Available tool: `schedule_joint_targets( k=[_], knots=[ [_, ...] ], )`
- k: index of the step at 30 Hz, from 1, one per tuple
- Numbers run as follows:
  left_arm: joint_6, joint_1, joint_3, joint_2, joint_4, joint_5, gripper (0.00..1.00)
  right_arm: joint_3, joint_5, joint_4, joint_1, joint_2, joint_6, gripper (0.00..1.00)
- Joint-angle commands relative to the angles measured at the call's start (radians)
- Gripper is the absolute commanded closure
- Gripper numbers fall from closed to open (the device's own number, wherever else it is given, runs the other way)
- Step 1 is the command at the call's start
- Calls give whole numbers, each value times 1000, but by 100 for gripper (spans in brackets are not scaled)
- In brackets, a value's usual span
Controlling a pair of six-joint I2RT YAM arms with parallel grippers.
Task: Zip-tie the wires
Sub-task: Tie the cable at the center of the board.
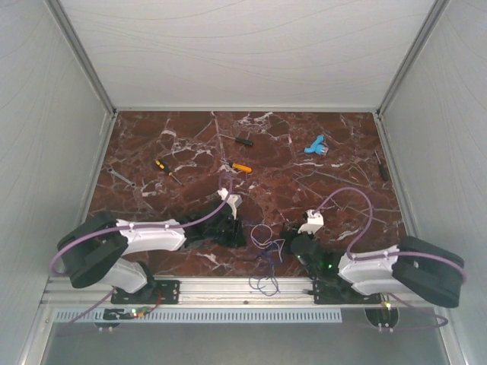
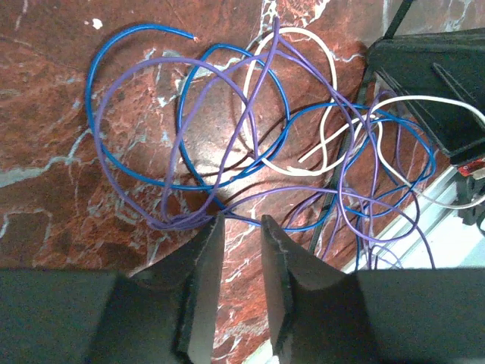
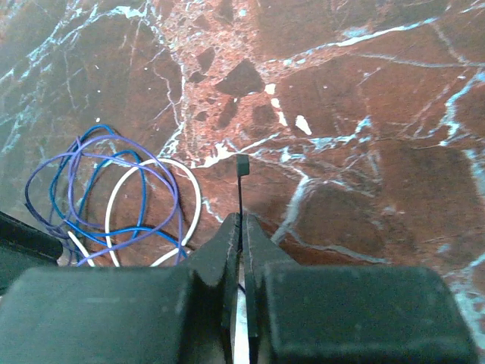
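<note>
The wires are thin blue, purple and white strands curled in loose loops on the marble top, also seen near the front edge and at the left of the right wrist view. My left gripper sits just short of the purple and blue strands. Its jaws stand a little apart with only bare marble between them, so it is open and holds nothing. My right gripper is shut on a thin black zip tie, which sticks out ahead of its tips. In the top view the left gripper and right gripper flank the wires.
Orange-handled screwdrivers, a dark screwdriver, a blue object, a wrench and a dark tool lie farther back. White walls close in the sides. Some wire loops hang over the metal front rail.
</note>
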Motion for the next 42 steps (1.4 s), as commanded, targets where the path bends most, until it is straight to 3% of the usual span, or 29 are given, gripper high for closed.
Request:
schedule_joint_targets(
  k=[1,8,13,19,27,32,37,42],
  knots=[
    [21,-4,-2,-58,-10,-60,68,2,74,98,51,139,66,100],
    [29,14,-19,-202,-133,-158,35,13,120,51,64,134,77,100],
    [17,17,-87,-338,-173,-168,28,-4,148,-10,63,40,61,100],
    [39,-2,-235,-503,-86,-118,23,-20,140,-17,64,-15,33,100],
    [96,-103,-452,-707,158,-118,27,-17,136,-68,42,-78,4,100],
    [343,-290,-593,-801,458,-215,34,-21,80,-58,-2,-116,-37,100],
    [545,-358,-607,-687,562,-264,41,-17,44,-52,-10,-116,-52,100],
    [633,-358,-624,-530,787,-201,45,-16,27,-26,-10,-88,-50,100]
  ],
)
